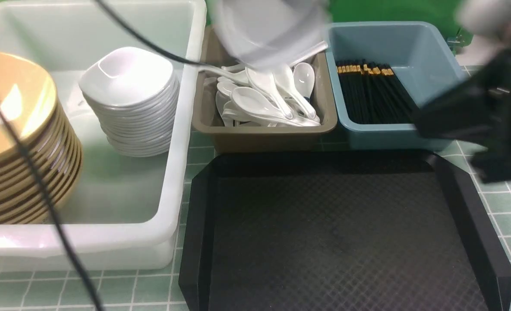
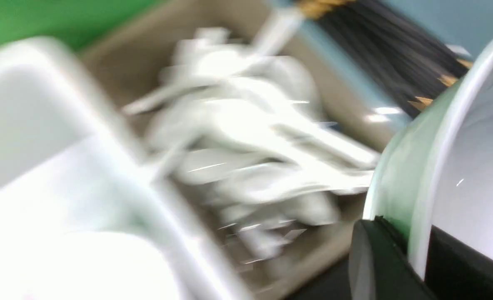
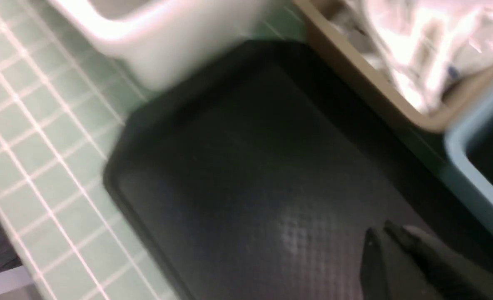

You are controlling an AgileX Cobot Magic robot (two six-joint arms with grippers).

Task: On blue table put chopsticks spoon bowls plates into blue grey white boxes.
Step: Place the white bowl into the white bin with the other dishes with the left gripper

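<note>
My left gripper [image 2: 413, 239] is shut on the rim of a white plate [image 2: 471, 166]. In the front view the plate is a blur [image 1: 268, 30] high over the grey-brown box [image 1: 260, 134], which holds many white spoons [image 1: 264, 101]. Black chopsticks [image 1: 372, 90] lie in the blue box [image 1: 432, 52]. The white box [image 1: 173, 181] holds a stack of yellow bowls [image 1: 18, 142] and a stack of white plates [image 1: 130, 99]. My right gripper [image 3: 382, 236] is shut and empty over the black tray; it shows as a dark blur [image 1: 428, 119] by the blue box's front right.
The flat black tray [image 1: 337, 233] lies on the blue table [image 1: 510, 207] in front of the small boxes, with nothing on it. A black cable [image 1: 35, 181] hangs across the white box.
</note>
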